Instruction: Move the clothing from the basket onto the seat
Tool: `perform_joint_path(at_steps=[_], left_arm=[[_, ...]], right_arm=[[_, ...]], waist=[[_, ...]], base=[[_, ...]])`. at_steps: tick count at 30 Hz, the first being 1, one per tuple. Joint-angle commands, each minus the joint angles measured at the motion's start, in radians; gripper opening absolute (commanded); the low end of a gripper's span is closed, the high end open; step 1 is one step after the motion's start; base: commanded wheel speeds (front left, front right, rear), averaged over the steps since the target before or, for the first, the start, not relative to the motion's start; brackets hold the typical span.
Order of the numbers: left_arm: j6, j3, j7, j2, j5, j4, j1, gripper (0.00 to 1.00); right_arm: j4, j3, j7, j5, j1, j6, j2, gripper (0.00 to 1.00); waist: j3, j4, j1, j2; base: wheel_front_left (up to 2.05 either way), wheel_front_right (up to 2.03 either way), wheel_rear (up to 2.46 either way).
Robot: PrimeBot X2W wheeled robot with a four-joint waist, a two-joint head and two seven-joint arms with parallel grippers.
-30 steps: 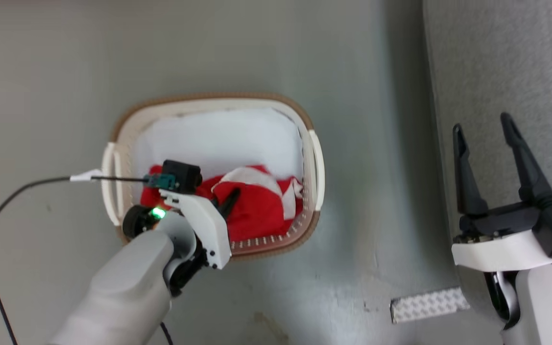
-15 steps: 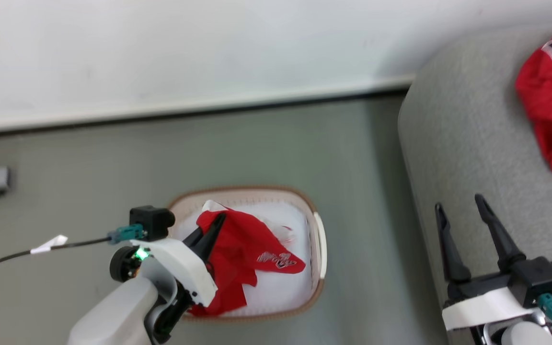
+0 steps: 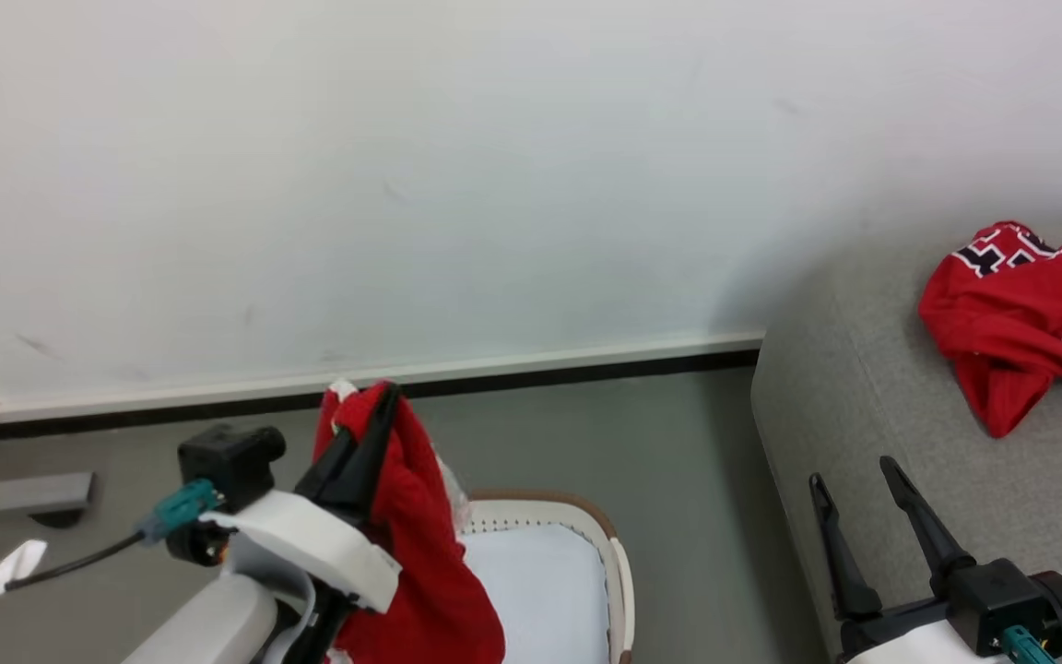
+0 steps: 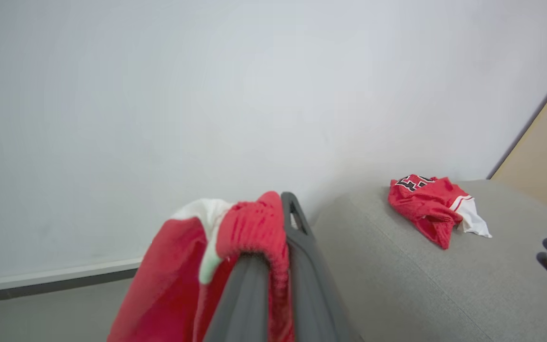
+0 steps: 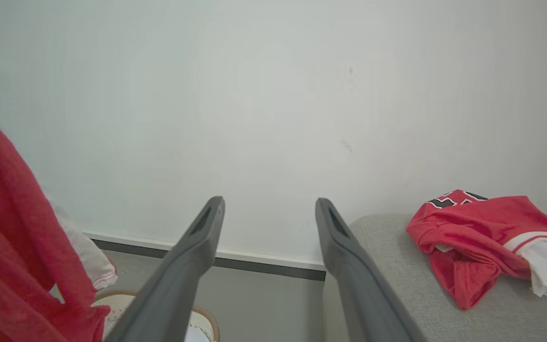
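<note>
Now the left gripper is clamping the red jersey above the basket on the grey floor before a white wall, the right gripper hovering, jaws apart, by the grey sofa.

Left gripper clamped on red jersey, cloth draped leftward. Second jersey crumpled on grey sofa.

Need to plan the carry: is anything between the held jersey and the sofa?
Nothing visible. The jersey hangs from the shut left hand above the basket; bare floor separates it from the sofa. The open right hand hovers by the sofa's near edge; another jersey lies farther back.
</note>
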Motion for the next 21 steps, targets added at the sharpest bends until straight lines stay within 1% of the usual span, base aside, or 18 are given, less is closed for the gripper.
perform_joint_path(at_steps=[1, 5, 12, 16, 21], left_arm=[[0.021, 0.026, -0.001, 0.015, 0.029, -0.049, 0.042, 0.0], [0.042, 0.045, -0.001, 0.037, 0.055, -0.117, 0.084, 0.0], [0.06, 0.036, 0.007, 0.054, 0.066, -0.174, 0.112, 0.0], [0.054, 0.023, 0.023, 0.059, 0.072, -0.204, 0.107, 0.0], [0.046, 0.004, 0.046, 0.06, 0.082, -0.243, 0.075, 0.0]], right_arm=[[0.0, 0.001, 0.001, 0.005, 0.018, -0.003, -0.001, 1.0], [-0.003, 0.014, 0.001, 0.005, 0.027, -0.003, -0.001, 1.0], [-0.01, 0.065, 0.001, 0.006, 0.015, -0.003, -0.001, 1.0], [-0.01, 0.149, 0.001, 0.011, -0.013, -0.003, -0.001, 1.0], [-0.017, 0.316, 0.001, 0.053, -0.086, -0.003, -0.031, 1.0]], waist=[[-0.031, 0.005, 0.0004, -0.0002], [-0.039, 0.011, 0.0004, -0.0002], [-0.04, 0.02, 0.0004, -0.0002], [-0.039, 0.019, 0.0004, -0.0002], [-0.041, 0.014, 0.0004, -0.0002]], base=[[0.0, 0.0, 0.0], [0.0, 0.0, 0.0], [0.0, 0.0, 0.0], [0.0, 0.0, 0.0], [0.0, 0.0, 0.0]])
